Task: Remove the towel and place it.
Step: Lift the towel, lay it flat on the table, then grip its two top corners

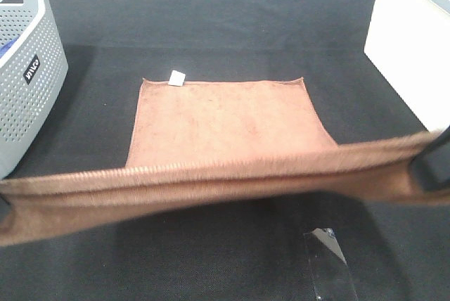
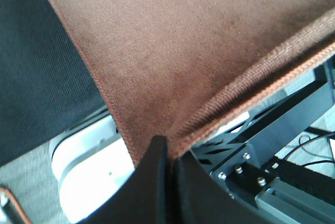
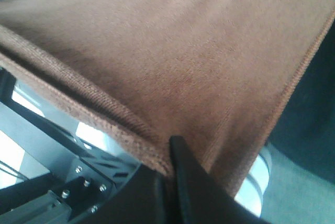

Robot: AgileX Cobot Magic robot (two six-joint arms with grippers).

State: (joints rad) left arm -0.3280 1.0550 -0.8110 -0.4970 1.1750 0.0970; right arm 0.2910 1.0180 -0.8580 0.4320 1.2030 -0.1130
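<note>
While stretched taut, towel [image 1: 225, 122]: white tag [image 1: 176, 77] seen only overhead.
Left gripper [image 2: 168, 155]: clamped on corner.
Right gripper [image 3: 172, 156]: clamped too.
Basket [image 1: 28, 104] label [image 1: 32, 69]: unreadable.

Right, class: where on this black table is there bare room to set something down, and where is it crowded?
Free: the table strip beyond the towel's far edge, right of the grey basket; and the near strip below the lifted edge, left of the clear strip. Crowded: the middle, under the towel, which the left tool and right tool pinch taut.
</note>
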